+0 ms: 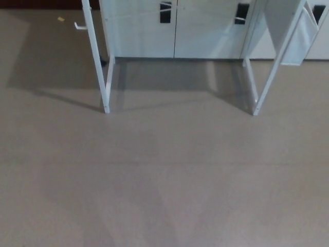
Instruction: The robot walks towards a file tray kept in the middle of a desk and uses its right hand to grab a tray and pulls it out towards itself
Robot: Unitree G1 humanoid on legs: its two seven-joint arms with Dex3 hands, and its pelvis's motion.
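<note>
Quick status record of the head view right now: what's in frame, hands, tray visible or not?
floor: bare grey-beige floor fills most of the frame
desk legs: white legs, left and right, at top
behind desk: white cabinet doors with dark handles
file tray: not in view
desk top: not in view
left hand: not in view
right hand: not in view

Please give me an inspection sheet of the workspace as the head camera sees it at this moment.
Surface: bare beige floor; the desk top is out of view.
Job's things: only the white desk legs show; file tray not seen.
Clutter: small yellowish scrap on the floor, far left.
Hands: nothing seen.
Cables: nothing seen.
Surroundings: white cabinet doors with dark handles behind the desk.
</note>
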